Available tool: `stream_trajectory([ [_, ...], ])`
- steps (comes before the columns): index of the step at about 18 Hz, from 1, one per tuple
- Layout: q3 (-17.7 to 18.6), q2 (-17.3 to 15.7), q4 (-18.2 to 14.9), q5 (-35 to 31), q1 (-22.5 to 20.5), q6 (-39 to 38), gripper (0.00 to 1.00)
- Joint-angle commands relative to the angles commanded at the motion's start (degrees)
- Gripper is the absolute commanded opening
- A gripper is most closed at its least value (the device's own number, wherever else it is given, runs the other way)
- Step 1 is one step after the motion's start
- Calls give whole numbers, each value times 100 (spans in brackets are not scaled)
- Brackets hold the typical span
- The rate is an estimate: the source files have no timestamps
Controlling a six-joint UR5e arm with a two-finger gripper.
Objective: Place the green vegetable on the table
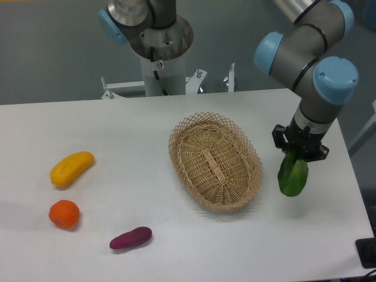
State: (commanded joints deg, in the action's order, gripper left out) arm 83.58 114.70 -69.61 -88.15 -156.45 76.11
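Here the gripper (297, 154) is clenched on the vegetable (293, 175), pinching its upper end so the green leaves hang down over the table (129, 129) — just right of the basket (215, 160), near the right edge. Whether the leaf tip touches the surface cannot be told. Far to the left lie a yellow fruit (71, 168), an orange (63, 214) and a sweet potato (130, 237) — well apart.

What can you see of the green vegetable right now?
The green vegetable is a leafy, bok choy-like piece, dark green with a lighter green centre. It hangs upright from the gripper, which is shut on its upper end, leaves pointing down. It sits right of the wicker basket, apart from it, over the white table. Whether its tip touches the table is unclear.
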Motion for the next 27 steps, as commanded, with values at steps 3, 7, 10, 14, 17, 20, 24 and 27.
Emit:
stream_trajectory([
  [3,18,-9,-8,9,18,9,9],
  [7,123,-61,0,26,53,-17,9],
  [10,316,-229,79,62,368,-44,8],
  [14,352,-351,115,97,658,-97,8],
  [17,422,-430,123,176,896,-298,8],
  [20,440,-439,115,176,1177,-439,8],
  [24,475,-439,115,167,1485,-606,9],
  [27,799,-606,132,176,1687,-642,9],
])
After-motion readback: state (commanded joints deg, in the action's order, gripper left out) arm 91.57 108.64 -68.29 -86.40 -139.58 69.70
